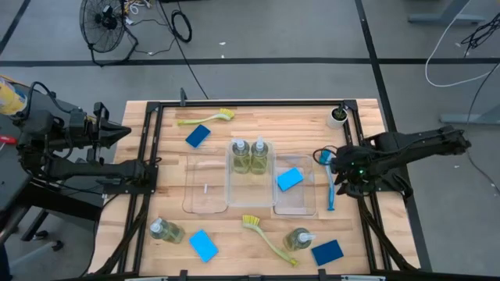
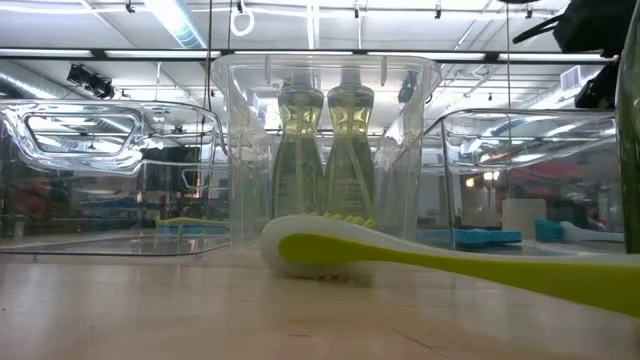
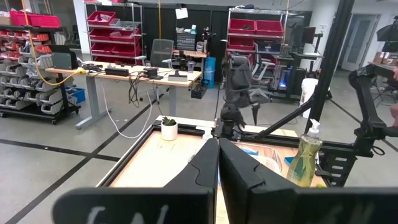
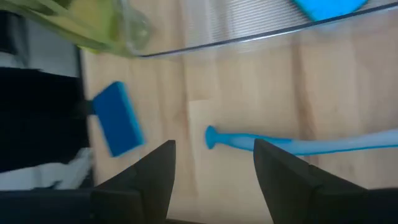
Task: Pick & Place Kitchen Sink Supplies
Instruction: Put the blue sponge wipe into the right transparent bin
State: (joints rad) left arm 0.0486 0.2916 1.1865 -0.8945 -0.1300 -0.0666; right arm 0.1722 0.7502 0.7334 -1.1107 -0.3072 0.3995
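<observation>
The right tool (image 4: pixel 211 165) hovers with fingers apart over the blue brush (image 1: pixel 330 181) lying on the surface beside the right tray (image 1: pixel 295 204); the left tool (image 3: pixel 217 162) waits closed, off the surface's left edge.

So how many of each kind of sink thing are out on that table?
Soap bottles: 4
Blue sponges: 4
Dish brushes: 3
Total: 11

blue brush (image 1: pixel 331 187), yellow-green soap bottles (image 1: pixel 250 155), blue sponge (image 1: pixel 290 179)
</observation>
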